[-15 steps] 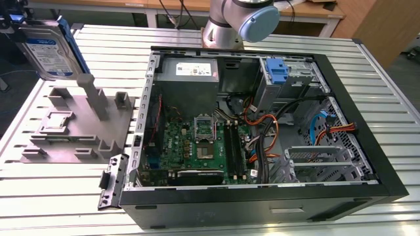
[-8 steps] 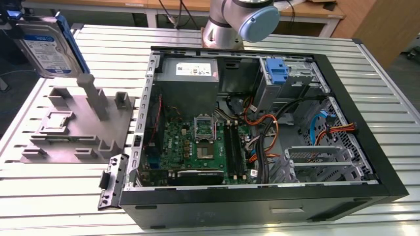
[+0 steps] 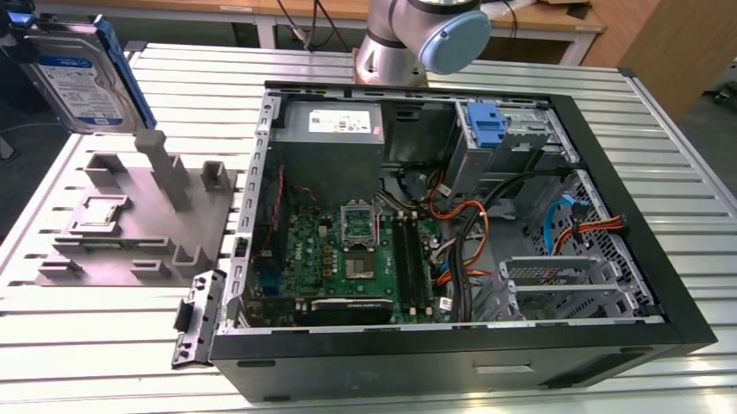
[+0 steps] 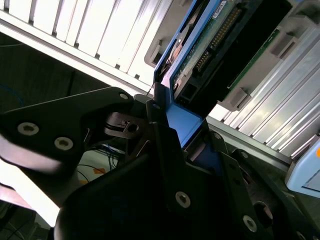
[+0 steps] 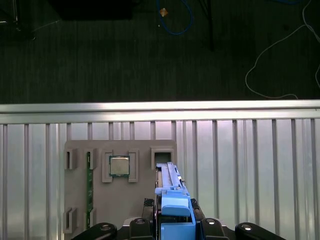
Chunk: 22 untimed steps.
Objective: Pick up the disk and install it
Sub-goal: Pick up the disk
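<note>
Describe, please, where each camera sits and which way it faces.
Exterior view: off the arm, looking down on the table, open computer case and tray; the arm shows beyond the case, the disk at the exterior view's left.
First wrist view: on the wrist, looking down past the hand onto the tray and floor; the hand grips the disk.
Second wrist view: on the wrist, close along the hand's fingers clamping the disk.
Shared: the disk in all three; the tray in exterior and first wrist views.

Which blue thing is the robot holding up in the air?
The disk with blue side rails, clamped in the gripper; the blue latch sits inside the computer case.
</note>
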{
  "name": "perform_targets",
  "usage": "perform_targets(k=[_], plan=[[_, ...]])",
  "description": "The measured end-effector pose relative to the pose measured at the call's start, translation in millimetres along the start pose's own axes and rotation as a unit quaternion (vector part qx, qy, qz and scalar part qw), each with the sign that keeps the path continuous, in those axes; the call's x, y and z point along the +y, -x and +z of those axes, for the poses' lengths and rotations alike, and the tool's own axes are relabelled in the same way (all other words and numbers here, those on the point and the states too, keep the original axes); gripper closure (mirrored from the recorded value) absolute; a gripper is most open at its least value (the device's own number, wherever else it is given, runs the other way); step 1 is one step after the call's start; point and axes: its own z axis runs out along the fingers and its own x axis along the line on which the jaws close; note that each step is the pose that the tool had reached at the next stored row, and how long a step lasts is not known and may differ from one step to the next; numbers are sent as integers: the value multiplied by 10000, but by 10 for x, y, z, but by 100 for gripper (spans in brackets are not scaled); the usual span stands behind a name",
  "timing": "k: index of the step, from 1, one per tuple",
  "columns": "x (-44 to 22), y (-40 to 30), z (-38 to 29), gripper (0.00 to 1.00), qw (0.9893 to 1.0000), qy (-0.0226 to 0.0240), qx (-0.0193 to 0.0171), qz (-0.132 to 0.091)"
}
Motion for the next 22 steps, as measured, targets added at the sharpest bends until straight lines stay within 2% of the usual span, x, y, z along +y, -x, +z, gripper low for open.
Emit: perform_targets(k=[13, 22], plan=[[0, 0, -11, 63, 10000, 3, 1, 0], [1, 7, -100, 63, 10000, 1, 9, 0]])
